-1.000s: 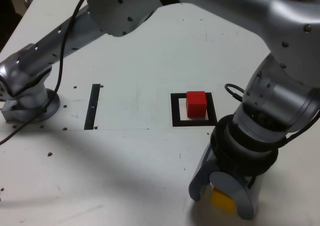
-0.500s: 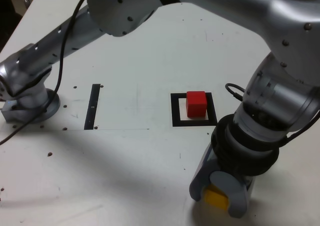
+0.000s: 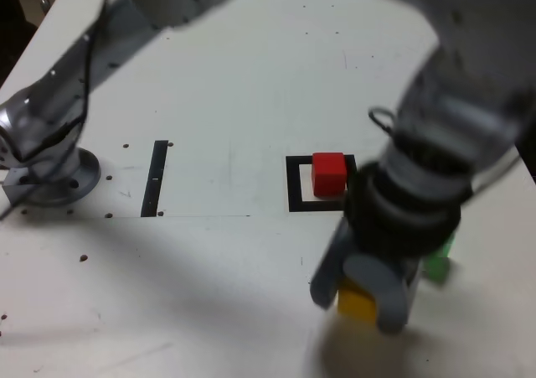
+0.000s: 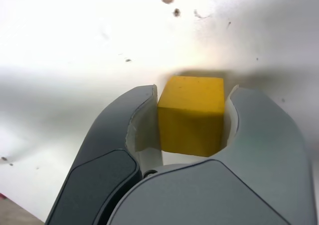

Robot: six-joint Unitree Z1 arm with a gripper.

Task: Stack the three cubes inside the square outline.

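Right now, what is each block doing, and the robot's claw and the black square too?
yellow cube: clamped between the gripper's two jaws.
red cube: sitting upright inside the square outline, nothing on top of it.
green cube: on the table beside the arm, partly hidden and blurred.
gripper: shut on the yellow cube.
square outline: holds only the red cube.

red cube inside square outline — bare table around
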